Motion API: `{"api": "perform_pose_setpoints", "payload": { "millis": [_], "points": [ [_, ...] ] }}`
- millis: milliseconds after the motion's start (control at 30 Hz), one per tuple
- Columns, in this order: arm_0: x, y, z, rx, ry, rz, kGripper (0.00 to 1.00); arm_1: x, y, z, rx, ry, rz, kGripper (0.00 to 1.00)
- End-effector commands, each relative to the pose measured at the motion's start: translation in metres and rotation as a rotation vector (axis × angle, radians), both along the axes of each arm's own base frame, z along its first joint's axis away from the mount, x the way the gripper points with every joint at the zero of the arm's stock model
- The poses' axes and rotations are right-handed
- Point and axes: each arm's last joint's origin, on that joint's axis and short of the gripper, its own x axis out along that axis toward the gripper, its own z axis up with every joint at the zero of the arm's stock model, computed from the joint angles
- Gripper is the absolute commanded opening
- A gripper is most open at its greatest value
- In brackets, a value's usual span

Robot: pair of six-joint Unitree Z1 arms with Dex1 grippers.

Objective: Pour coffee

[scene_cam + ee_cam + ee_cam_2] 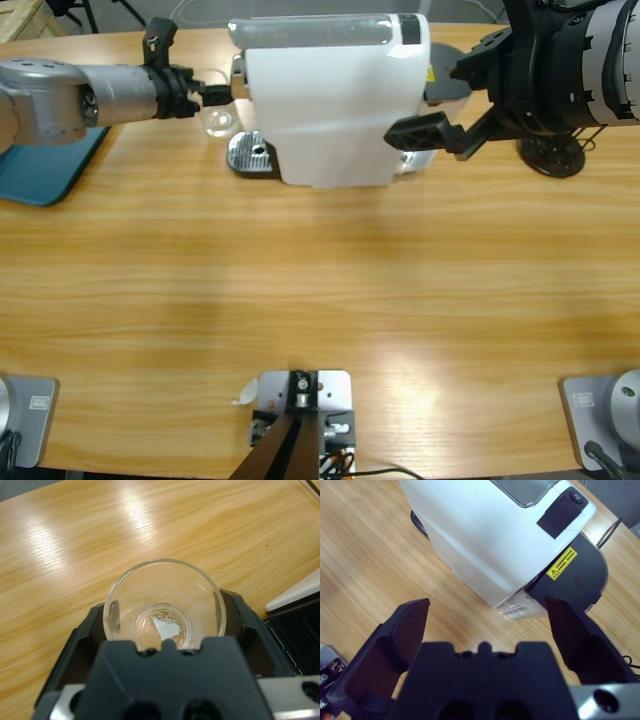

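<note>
A clear glass (165,630) stands upright between the jaws of my left gripper (167,625), which is shut on it. From above, the left gripper (213,95) reaches in from the left, and the glass (218,122) is beside the white coffee machine (330,100), just left of its metal drip tray (250,155). The wood grain shows through the glass; the coffee is out of view. My right gripper (485,605) is open and holds nothing. It hovers by the machine's (485,535) near right corner.
A blue tray (40,175) lies at the left edge under the left arm. A dark tank (575,575) with a yellow warning label sits at the machine's right side. A black round base (550,155) stands at the far right. The wooden table (320,290) stretches in front.
</note>
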Motion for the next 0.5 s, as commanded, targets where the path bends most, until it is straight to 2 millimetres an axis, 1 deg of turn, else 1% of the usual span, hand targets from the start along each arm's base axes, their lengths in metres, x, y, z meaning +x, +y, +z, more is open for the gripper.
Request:
{"api": "perform_pose_setpoints", "payload": {
  "millis": [33, 200, 267, 300, 367, 500],
  "points": [
    [-0.034, 0.036, 0.031, 0.002, -0.025, 0.009, 0.485, -0.008, -0.011, 0.001, 0.018, -0.003, -0.002, 1.0],
    [-0.067, 0.054, 0.056, -0.022, -0.06, -0.015, 0.485, -0.014, -0.019, 0.004, 0.018, -0.003, -0.008, 1.0],
    [-0.08, 0.056, 0.064, -0.032, -0.067, -0.044, 0.485, -0.017, -0.023, 0.004, 0.011, 0.002, -0.009, 1.0],
    [-0.084, 0.054, 0.065, -0.033, -0.066, -0.058, 0.485, -0.019, -0.025, 0.004, 0.008, 0.004, -0.009, 1.0],
    [-0.091, 0.048, 0.061, -0.026, -0.052, -0.091, 0.485, -0.024, -0.031, 0.004, 0.004, 0.006, -0.01, 1.0],
    [-0.095, 0.033, 0.049, -0.011, -0.013, -0.149, 0.485, -0.034, -0.043, 0.006, 0.005, 0.004, -0.011, 1.0]
  ]
}}
